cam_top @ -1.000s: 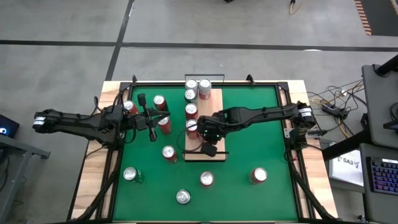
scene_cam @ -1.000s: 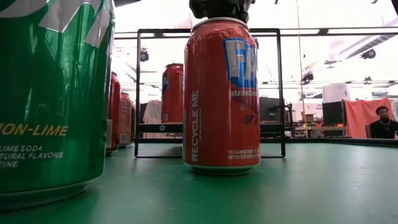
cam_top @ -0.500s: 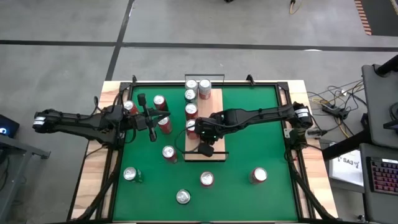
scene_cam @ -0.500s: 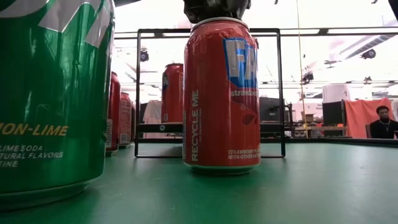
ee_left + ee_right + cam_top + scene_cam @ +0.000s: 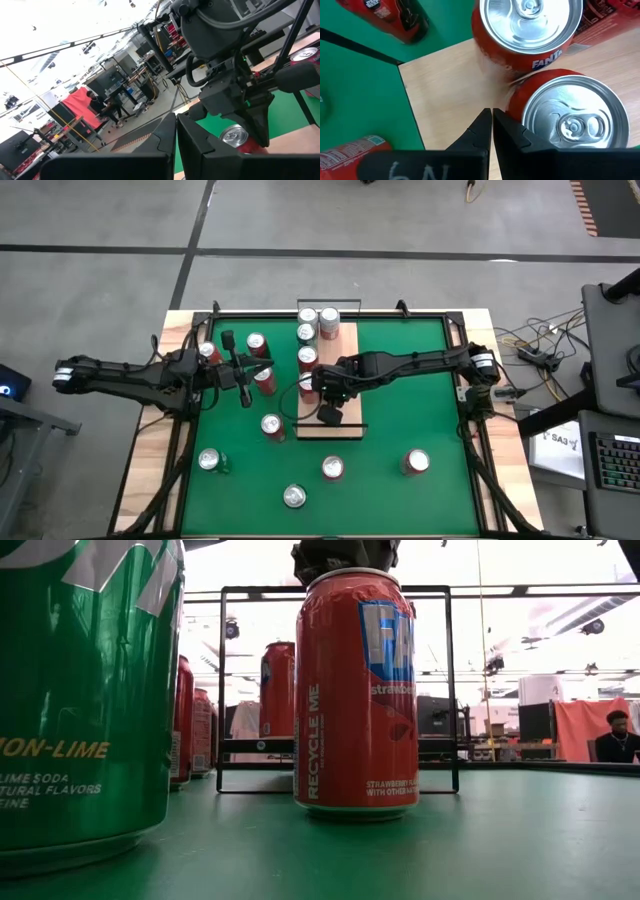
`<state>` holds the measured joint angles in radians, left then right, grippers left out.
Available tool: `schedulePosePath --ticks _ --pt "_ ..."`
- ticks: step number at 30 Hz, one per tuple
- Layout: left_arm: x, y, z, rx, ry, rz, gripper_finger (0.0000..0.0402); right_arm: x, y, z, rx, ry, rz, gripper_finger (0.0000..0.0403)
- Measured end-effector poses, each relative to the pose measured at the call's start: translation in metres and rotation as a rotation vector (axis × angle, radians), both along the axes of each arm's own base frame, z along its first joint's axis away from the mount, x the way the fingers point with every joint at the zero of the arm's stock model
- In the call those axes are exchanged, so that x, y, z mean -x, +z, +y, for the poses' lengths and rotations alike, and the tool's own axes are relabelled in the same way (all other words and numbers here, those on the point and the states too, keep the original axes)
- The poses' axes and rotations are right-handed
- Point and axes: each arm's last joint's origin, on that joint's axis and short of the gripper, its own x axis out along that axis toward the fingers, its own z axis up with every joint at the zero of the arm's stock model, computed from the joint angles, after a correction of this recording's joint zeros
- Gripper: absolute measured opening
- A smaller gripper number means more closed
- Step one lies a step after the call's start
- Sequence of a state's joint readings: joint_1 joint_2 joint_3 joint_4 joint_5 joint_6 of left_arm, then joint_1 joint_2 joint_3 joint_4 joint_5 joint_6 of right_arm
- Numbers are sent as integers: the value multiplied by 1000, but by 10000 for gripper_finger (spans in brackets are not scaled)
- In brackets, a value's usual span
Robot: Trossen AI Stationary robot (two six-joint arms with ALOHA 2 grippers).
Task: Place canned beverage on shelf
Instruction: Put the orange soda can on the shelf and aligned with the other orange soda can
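The shelf [image 5: 345, 395] is a pale wood board with black end rails, lying mid-table on the green mat. Several red cans stand upright on the shelf, among them a Fanta can [image 5: 530, 20] and a nearer can [image 5: 570, 120]. My right gripper [image 5: 492, 122] is shut and slants down over the bare board, close beside the nearer can [image 5: 307, 385]. In the low view it shows dark [image 5: 345, 555] above a loose red can [image 5: 355, 690]. My left gripper [image 5: 245, 372] waits shut and level over the mat's left part, holding nothing. My right gripper's shut fingers [image 5: 512, 132] stand right beside the nearer can's side wall [image 5: 516, 100], slanting down from the table's right. I cannot tell whether they touch the can. The can stands upright on the shelf board.
Several loose cans stand on the mat: red ones [image 5: 272, 425], [image 5: 332, 468], [image 5: 415, 462], [image 5: 258, 346] and a green one [image 5: 210, 460], which looms large in the low view [image 5: 80, 690]. The shelf's near end is bare wood. A person sits far behind the table [image 5: 615, 735].
My right gripper has moved a little toward the table's left and far edges and slightly down, staying shut above the shelf. The cans stand where they were.
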<state>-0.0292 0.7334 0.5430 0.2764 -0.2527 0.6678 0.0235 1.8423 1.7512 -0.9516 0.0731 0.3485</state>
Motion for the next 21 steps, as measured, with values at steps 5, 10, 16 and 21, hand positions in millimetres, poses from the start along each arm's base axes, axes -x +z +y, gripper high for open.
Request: schedulePosePath --ticks 5,10,16,21 --pt "0 0 0 0 0 0 0 3 5 0 -1 -1 -14 9" --pt "0 0 0 0 0 0 0 10 22 0 -4 -5 -49 9" --pt "0 0 0 5 0 -1 0 21 43 0 39 46 -114 9" --pt "0 5 0 48 -4 -24 0 27 56 5 124 105 -160 9"
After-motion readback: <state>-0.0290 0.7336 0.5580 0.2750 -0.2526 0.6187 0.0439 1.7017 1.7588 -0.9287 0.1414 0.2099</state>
